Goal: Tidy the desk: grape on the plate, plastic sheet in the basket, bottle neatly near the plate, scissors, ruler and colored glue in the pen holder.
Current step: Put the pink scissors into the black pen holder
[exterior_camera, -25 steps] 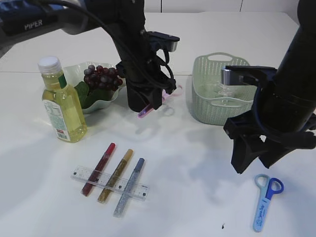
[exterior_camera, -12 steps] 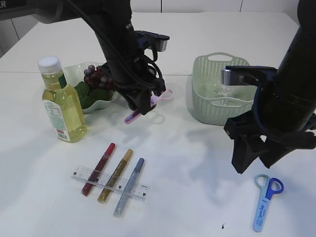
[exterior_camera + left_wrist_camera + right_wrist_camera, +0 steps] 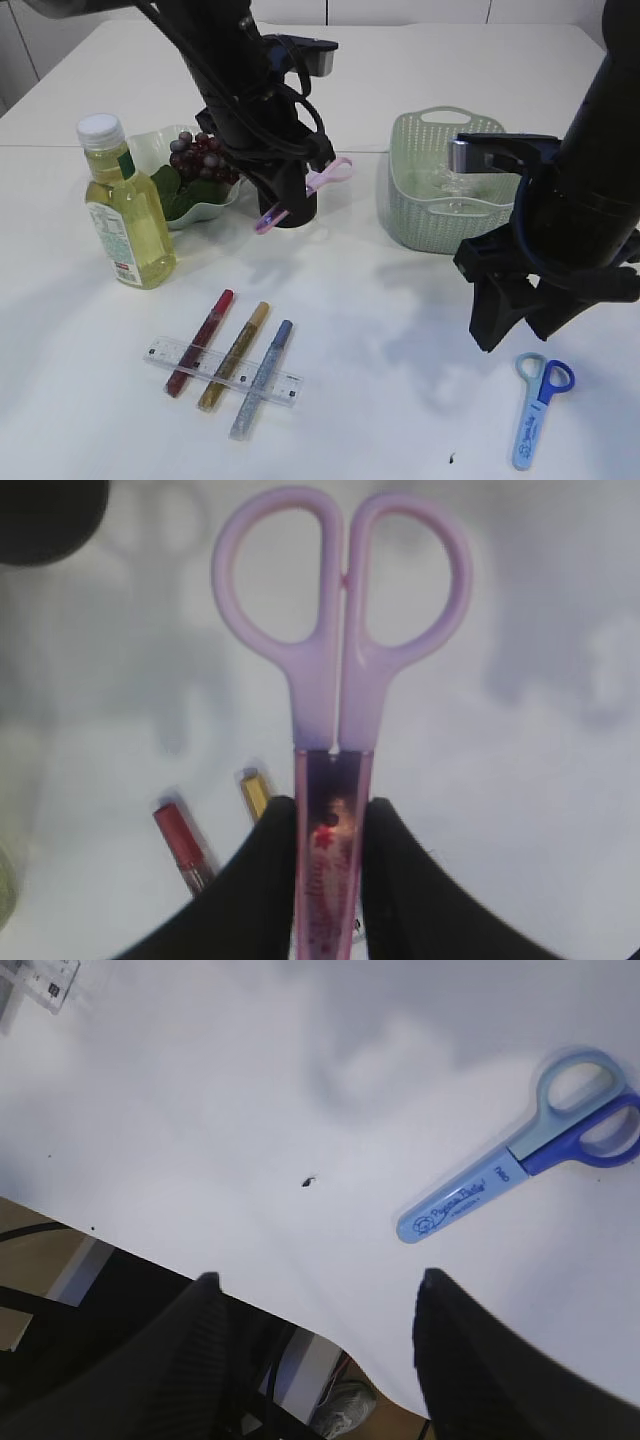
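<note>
My left gripper (image 3: 285, 200) is shut on purple scissors (image 3: 318, 182), held tilted above the table, handles up and to the right; the left wrist view shows the sheathed blade (image 3: 335, 780) between the fingers (image 3: 332, 815). My right gripper (image 3: 520, 325) is open and empty (image 3: 320, 1285) above blue scissors (image 3: 540, 410) that lie on the table (image 3: 520, 1160). Three glue sticks, red (image 3: 200, 340), gold (image 3: 233, 355) and silver (image 3: 262, 378), lie under a clear ruler (image 3: 290, 383). Grapes (image 3: 200, 155) sit on the white plate (image 3: 215, 205). The oil bottle (image 3: 125, 215) stands left of it.
The green basket (image 3: 440, 215) at the back right holds a clear plastic sheet (image 3: 445, 185). A black rounded thing (image 3: 40, 510), perhaps the pen holder, shows in the left wrist view's top left corner. The table's front edge (image 3: 300, 1290) is close under my right gripper.
My left gripper has lifted the purple scissors and moved a little left, and they now tilt more steeply. The right arm has not moved.
</note>
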Robot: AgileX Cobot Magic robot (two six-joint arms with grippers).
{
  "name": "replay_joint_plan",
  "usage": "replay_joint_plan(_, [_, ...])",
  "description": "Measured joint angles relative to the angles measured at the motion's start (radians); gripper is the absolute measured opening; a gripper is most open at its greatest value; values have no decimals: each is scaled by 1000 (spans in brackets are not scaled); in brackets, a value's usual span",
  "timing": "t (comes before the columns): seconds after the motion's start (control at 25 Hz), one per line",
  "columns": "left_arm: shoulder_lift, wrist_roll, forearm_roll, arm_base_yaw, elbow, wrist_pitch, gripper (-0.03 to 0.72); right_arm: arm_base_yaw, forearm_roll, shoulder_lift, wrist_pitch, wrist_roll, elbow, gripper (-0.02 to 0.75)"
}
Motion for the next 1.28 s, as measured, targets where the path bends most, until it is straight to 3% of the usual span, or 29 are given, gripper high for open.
replay_joint_plan(0.88, [47,-4,40,91,5,-733,126,0,-3,0,0,-2,0,469])
replay_joint_plan(1.28, [136,-4,41,91,6,-899,126,0,-7,0,0,-2,0,469])
